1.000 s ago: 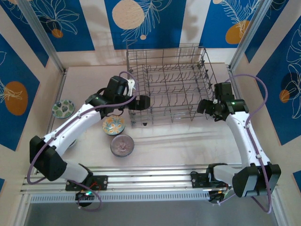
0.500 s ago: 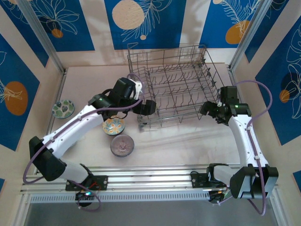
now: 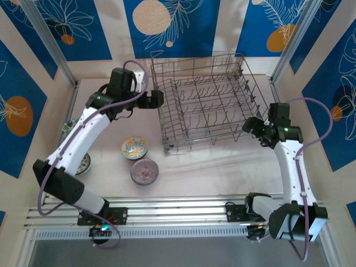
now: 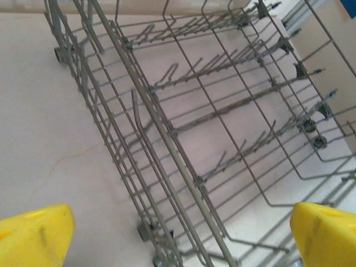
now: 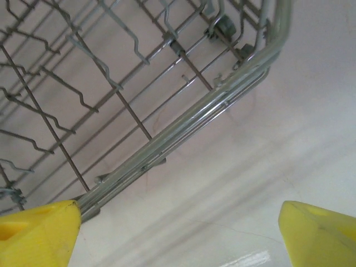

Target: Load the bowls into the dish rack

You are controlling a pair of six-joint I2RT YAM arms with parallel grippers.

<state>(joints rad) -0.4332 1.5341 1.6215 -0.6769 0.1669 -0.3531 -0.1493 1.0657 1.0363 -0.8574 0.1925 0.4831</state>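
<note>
The dish rack [image 3: 203, 140] sits mid-worktop [image 3: 211, 167] w/ nothing loaded; the orange-yellow-blue bowl [image 3: 134, 148] and the pinkish-grey bowl [image 3: 144, 171] lie just apart at abt 8 o'clock from it, the grey one at 5 o'clock of the orange. My left pincer [image 3: 158, 99] hangs at the rack's 9 o'clock wall, spread wide & empty; my right pincer [image 3: 248, 125] is at its 4 o'clock corner, also spread wide, rim wire beside one finger, gripping nothing. The bowls look like glazed ceramic, so prob. light, stiff, slick & chip-prone: I'd pinch the rim, one finger inside, one outside, w/ a gentle squeeze.
</note>
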